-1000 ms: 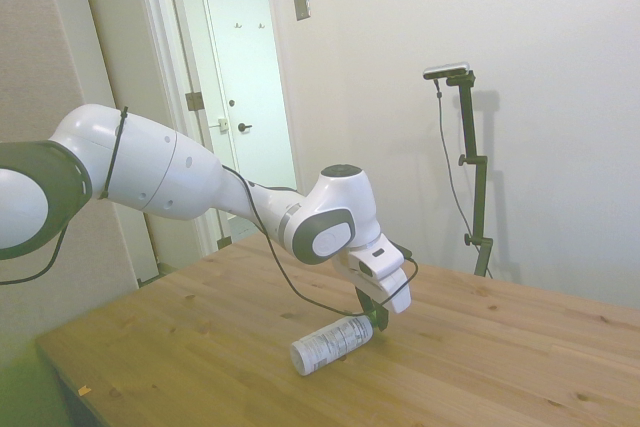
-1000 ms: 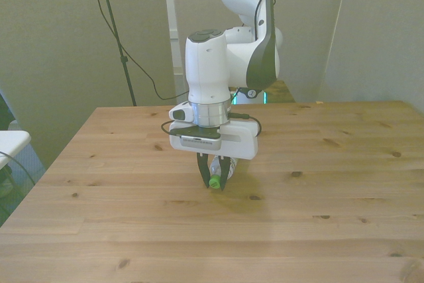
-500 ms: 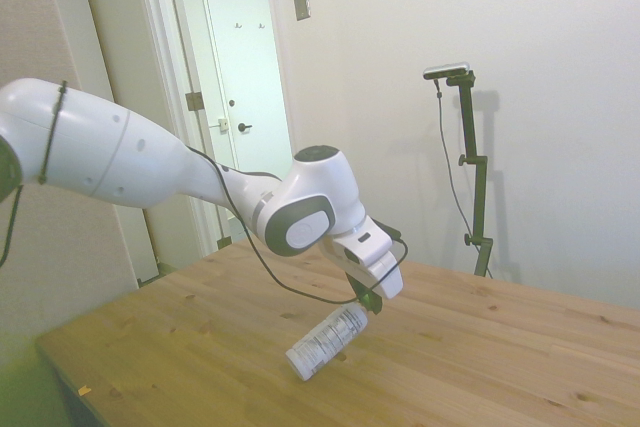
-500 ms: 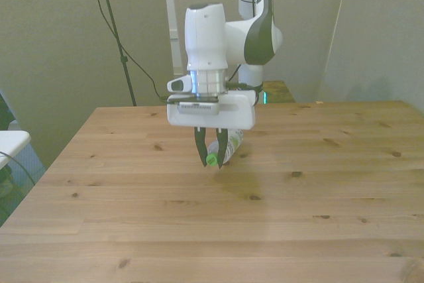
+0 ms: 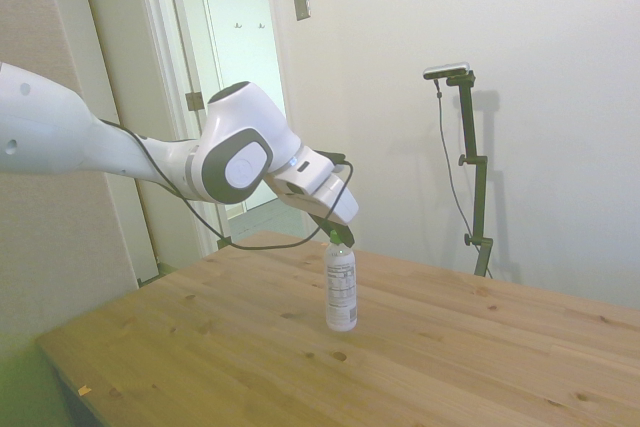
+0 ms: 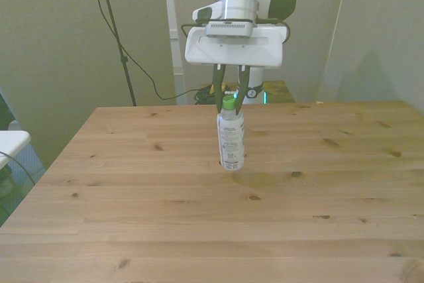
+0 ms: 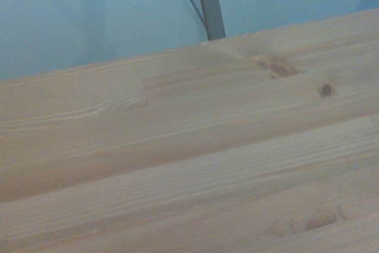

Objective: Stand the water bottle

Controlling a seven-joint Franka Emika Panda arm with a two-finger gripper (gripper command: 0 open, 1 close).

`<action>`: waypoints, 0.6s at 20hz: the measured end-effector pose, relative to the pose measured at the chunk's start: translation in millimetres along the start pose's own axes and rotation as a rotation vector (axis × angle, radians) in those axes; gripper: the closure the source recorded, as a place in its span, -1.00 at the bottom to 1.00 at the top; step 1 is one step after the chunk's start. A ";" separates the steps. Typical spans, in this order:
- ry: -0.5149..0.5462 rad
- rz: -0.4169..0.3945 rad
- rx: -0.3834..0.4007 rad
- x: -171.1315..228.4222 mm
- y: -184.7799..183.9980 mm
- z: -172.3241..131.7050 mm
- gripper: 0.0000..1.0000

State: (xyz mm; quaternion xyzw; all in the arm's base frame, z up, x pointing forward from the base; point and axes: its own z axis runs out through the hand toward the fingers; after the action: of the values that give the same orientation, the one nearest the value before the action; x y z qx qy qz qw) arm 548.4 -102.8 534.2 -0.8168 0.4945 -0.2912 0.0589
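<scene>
The water bottle (image 6: pixel 230 141) is standing upright on the bench (image 6: pixel 331 197). The end effector (image 6: pixel 229 103) is pinching its green cap narrowly. It is probably light and tippy; the neck seems the safest hold.

Wooden table (image 6: pixel 132 217) of pale pine planks with dark knots, seen as bare boards in the wrist view (image 7: pixel 177 164) too. Carries one thing only: water bottle (image 6: pixel 231 138), upright on its base, green cap on top, white label with dark print. Stands toward the far edge, roughly midway between the front view's left and right. In the side view (image 5: pixel 341 287), set on the boards well in from every edge.
</scene>
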 end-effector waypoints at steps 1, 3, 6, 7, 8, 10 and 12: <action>0.012 -0.004 0.001 -6.9 -2.7 -1.6 1.00; 0.037 -0.011 0.001 -20.8 -4.4 2.0 1.00; 0.057 -0.013 0.000 -40.6 0.7 14.4 1.00; 0.055 -0.012 -0.003 -44.4 3.4 17.8 1.00; 0.054 -0.009 -0.004 -47.0 5.7 20.4 1.00; 0.051 -0.007 -0.003 -49.2 9.5 23.7 1.00; 0.051 -0.005 -0.002 -49.6 11.6 25.2 1.00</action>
State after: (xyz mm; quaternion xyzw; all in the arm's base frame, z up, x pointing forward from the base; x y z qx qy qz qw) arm 536.0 -71.8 488.2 -0.8106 0.4939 -0.3115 0.0448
